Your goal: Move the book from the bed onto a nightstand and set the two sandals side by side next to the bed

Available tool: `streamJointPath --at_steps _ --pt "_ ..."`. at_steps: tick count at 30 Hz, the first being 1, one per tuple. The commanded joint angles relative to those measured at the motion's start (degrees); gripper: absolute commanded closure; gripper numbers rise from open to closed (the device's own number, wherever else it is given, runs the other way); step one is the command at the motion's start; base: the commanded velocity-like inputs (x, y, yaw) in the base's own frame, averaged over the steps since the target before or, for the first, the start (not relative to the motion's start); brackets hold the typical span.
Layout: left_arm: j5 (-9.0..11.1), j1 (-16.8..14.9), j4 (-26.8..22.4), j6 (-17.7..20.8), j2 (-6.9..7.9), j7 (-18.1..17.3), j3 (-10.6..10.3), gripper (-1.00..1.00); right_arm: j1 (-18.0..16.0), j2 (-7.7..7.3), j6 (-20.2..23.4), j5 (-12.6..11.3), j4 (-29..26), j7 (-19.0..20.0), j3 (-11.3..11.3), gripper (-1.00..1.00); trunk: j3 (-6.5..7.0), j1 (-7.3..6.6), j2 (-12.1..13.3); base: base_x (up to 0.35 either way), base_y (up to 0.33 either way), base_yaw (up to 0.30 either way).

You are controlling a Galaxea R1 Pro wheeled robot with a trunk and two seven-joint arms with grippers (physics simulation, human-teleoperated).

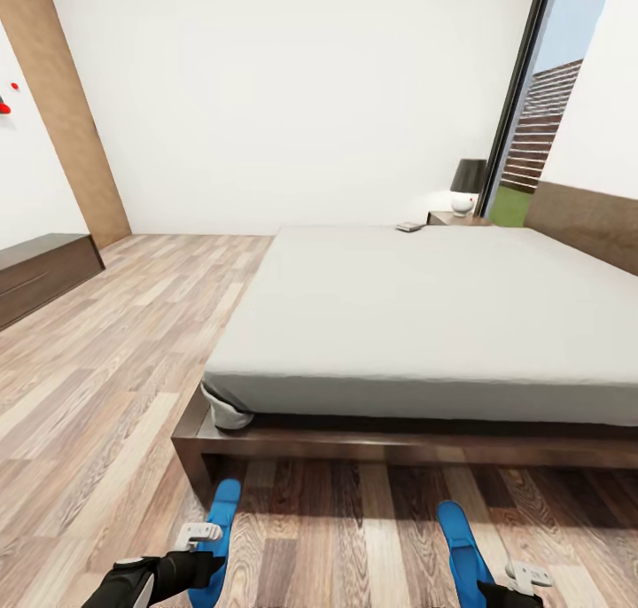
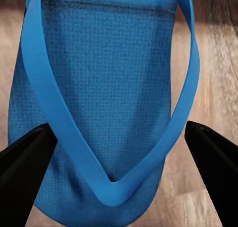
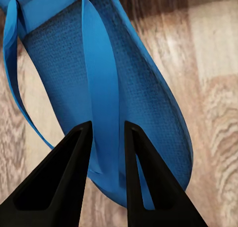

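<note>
Head cam faces bed (image 1: 425, 324); wrist cams hug sandals above floor (image 1: 106, 395)

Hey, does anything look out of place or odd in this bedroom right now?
Yes: the two blue sandals are held well apart above the floor at the foot of the bed, the left sandal and right sandal not side by side. The book sits on the mattress's far edge.

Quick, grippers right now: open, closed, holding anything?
Left gripper: holding the left sandal, fingers spread either side of its strap.
Right gripper: closed on the strap of the right sandal.
</note>
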Motion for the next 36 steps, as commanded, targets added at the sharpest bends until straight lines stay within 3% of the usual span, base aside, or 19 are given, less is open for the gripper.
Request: streamJointPath --at_steps 1,6,10,36 --pt "-0.5 0.0 -0.1 0.3 -0.06 -0.5 0.5 1.00 0.0 -0.02 -0.1 -0.2 0.1 0.4 -0.2 1.00 -0.24 0.21 -0.4 0.000 0.000 0.000" --pt "-0.5 0.0 -0.1 0.3 -0.05 -0.5 0.5 1.00 0.0 -0.02 -0.1 -0.2 0.1 0.4 -0.2 1.00 -1.26 0.73 -1.3 0.000 0.000 0.000" --pt "-0.5 0.0 -0.1 0.4 -0.04 -0.5 0.5 1.00 0.0 -0.02 -0.1 -0.2 0.1 0.4 -0.2 1.00 -1.26 0.73 -1.3 0.000 0.000 0.000" --pt "-0.5 0.0 -0.1 0.3 -0.04 -0.5 0.4 1.00 0.0 -0.02 -0.1 -0.2 0.1 0.4 -0.2 1.00 -7.02 1.40 -1.6 0.000 0.000 0.000"
